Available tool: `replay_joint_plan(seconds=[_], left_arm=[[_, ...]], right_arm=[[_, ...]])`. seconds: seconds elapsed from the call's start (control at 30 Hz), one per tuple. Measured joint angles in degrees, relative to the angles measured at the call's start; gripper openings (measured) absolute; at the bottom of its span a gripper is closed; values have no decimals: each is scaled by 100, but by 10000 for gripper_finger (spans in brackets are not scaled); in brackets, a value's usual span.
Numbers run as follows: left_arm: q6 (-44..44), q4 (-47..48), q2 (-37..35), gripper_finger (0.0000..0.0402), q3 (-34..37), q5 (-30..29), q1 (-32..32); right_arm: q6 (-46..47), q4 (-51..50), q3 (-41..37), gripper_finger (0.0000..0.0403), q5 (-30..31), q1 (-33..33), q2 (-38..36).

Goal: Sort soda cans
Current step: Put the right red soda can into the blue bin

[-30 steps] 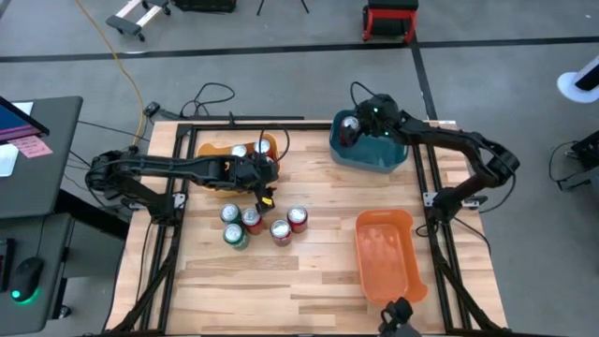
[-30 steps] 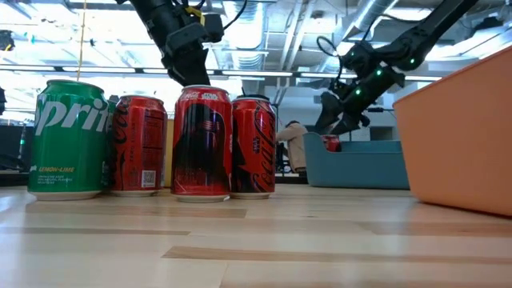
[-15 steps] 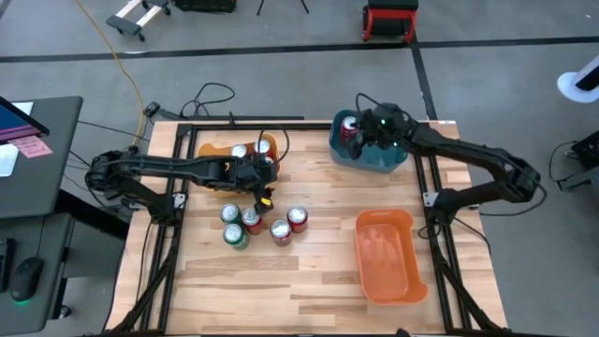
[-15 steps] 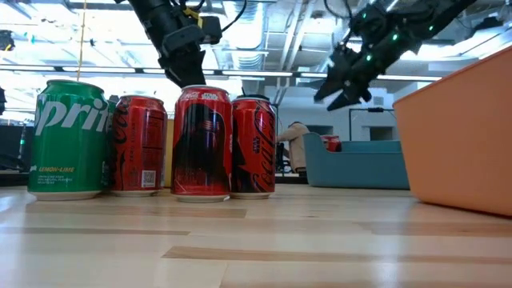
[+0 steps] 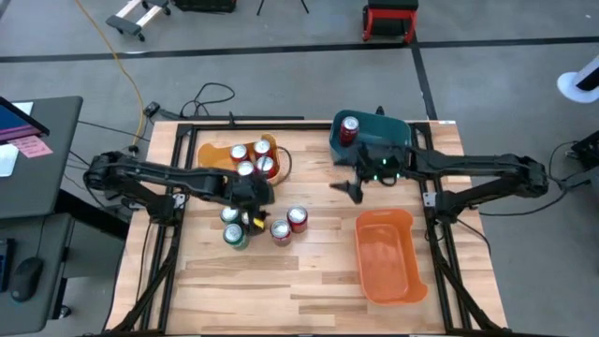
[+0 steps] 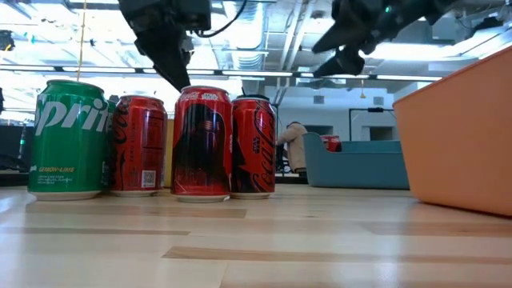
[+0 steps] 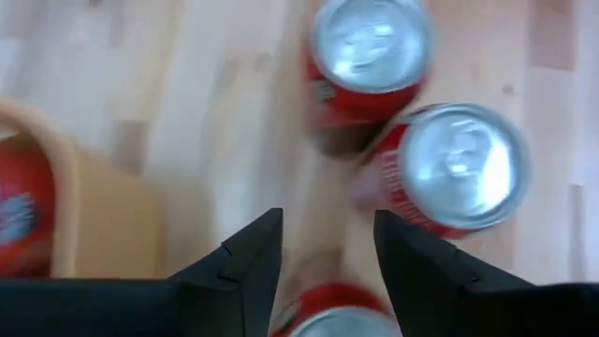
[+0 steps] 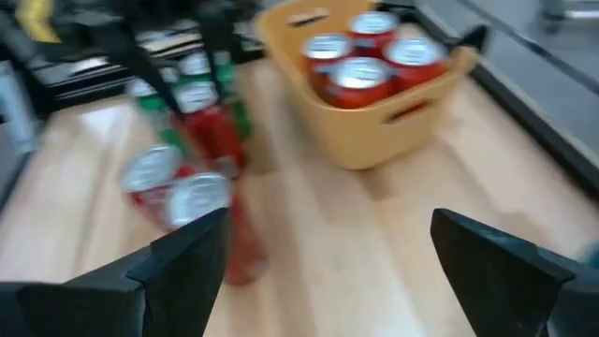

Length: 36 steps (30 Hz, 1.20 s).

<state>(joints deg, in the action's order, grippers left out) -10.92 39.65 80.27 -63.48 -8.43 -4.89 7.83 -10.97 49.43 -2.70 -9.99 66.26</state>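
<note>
Sorting looks half done: 4 cans sit in the yellow bin (image 5: 213,152), 1 in the teal bin (image 5: 388,131), while 5 cans (image 5: 253,223) wait under the open, empty left gripper (image 5: 250,199); the right gripper (image 5: 355,190) is open too.

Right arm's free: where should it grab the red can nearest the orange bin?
Grip the red can around its side wall, coming down on the side facing the orange bin. It stands upright; another can crowds its other side. The right gripper hangs open.
</note>
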Motion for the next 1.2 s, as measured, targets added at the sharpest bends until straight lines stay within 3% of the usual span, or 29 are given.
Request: replay_joint_plan(seconds=[0.13, 0.3, 0.43, 0.67, 0.97, 1.2], left_arm=[[1, -282, 221, 190, 0, 104, -272], [-195, -362, 341, 248, 0, 108, -447], [-280, -497, 332, 295, 0, 122, -454], [-236, -820, 348, 352, 0, 686, -454], [287, -1258, 727, 367, -4, 57, -255], [601, -1797, 1016, 367, -17, 795, 38]], right_arm=[[87, 5, 0, 384, 225, 613, 12], [136, -40, -2, 384, 489, 1121, 55], [168, -63, -2, 384, 614, 1317, 55], [182, -75, -2, 384, 631, 1341, 55], [74, 649, -247, 384, 605, 1310, 774], [-36, 1384, -247, 384, 526, 1351, 1639]])
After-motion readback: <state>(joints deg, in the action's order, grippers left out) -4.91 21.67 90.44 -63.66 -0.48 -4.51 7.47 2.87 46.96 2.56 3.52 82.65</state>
